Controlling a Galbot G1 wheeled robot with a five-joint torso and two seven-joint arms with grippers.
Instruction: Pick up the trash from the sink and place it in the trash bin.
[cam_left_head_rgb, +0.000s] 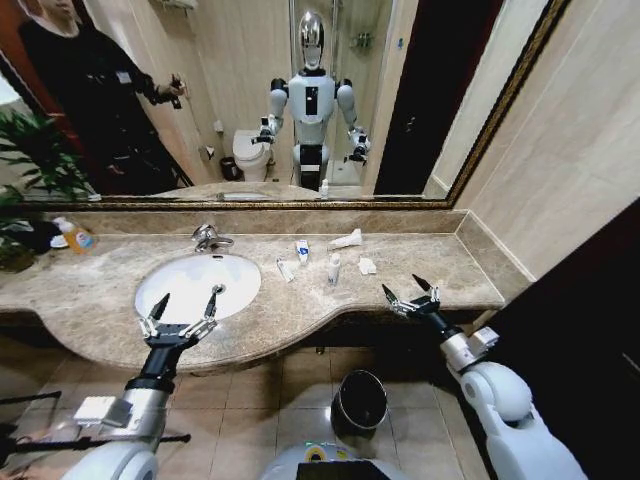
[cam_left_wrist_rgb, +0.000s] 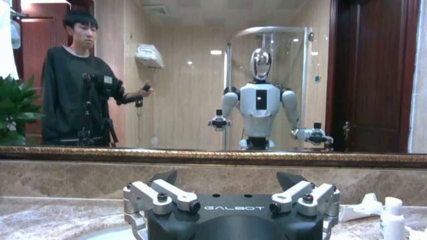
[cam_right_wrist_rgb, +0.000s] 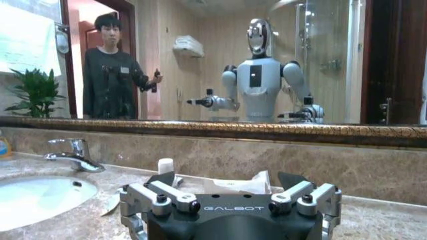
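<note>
The white oval sink with its chrome faucet is set in a brown marble counter. Several small white bits of trash lie on the counter just right of the basin, not inside it. My left gripper hangs open over the basin's front rim, holding nothing. My right gripper is open and empty over the counter's front right part, a short way from the trash. In the right wrist view, crumpled paper and a white tube lie just beyond that gripper. The dark trash bin stands on the floor below.
An orange-and-white bottle and a green plant sit at the counter's far left. A big mirror backs the counter and a wall closes in on the right. The floor around the bin is tiled.
</note>
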